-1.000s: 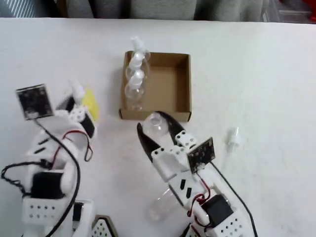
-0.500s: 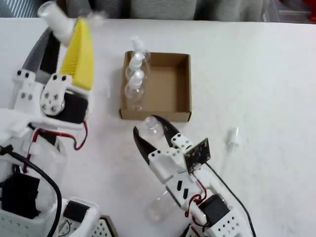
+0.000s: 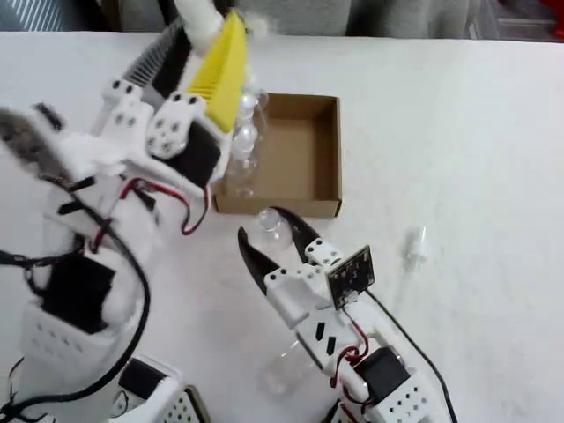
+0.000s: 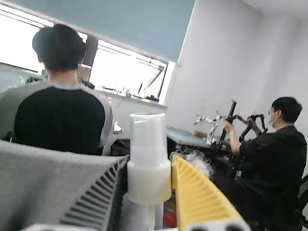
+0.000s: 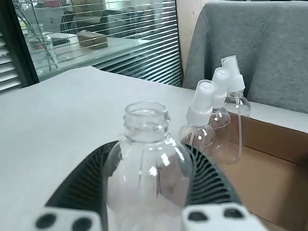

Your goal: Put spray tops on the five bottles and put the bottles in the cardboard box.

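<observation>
And the left gripper (image 3: 204, 25) had swung in from far left of the cardboard box (image 3: 300, 150) to above its left wall, fingers clenched on a spray top (image 4: 148, 159). Three capped bottles (image 3: 240, 163) stood inside along that wall. Just in front of the box, the right gripper (image 3: 262, 227) clasped an open bottle (image 5: 147, 159) upright. Capping looked in hand; next, the top needed lowering squarely onto that neck. A spare top (image 3: 412, 245) lay right of the box. No print was readable.

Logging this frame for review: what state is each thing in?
left gripper, shut on a spray top
right gripper, shut on the open bottle
open bottle, upright, no top on
three bottles in the cardboard box, upright, tops on
cardboard box, open
loose spray top, lying on the table
</observation>
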You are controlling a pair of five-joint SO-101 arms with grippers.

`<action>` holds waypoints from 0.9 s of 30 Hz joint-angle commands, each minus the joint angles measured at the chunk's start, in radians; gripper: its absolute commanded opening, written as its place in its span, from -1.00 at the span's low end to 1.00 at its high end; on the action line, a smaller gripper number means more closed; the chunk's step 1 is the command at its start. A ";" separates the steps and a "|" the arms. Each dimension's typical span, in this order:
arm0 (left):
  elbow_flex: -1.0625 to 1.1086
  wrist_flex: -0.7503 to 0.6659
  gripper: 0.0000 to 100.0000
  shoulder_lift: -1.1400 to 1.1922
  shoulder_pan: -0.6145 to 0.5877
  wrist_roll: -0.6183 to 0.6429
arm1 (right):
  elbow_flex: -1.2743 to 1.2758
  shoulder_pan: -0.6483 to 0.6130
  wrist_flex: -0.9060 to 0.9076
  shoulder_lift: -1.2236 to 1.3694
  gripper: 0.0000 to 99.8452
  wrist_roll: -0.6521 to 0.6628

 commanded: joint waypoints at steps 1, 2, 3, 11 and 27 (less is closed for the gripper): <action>0.121 -0.078 -0.95 -0.002 0.022 0.002 | 0.009 -0.004 0.002 -0.015 -0.97 -0.009; 0.158 -0.110 -0.95 -0.015 0.024 0.002 | 0.009 -0.004 0.002 -0.015 -0.97 -0.009; 0.198 -0.153 -0.96 -0.031 0.025 0.002 | 0.009 -0.004 0.002 -0.015 -0.97 -0.009; 0.474 -0.381 -0.96 -0.194 0.079 0.003 | 0.009 -0.004 0.002 -0.015 -0.97 -0.009; 0.640 -0.290 -0.96 -0.429 0.131 0.003 | 0.009 -0.001 0.004 -0.015 -0.97 -0.009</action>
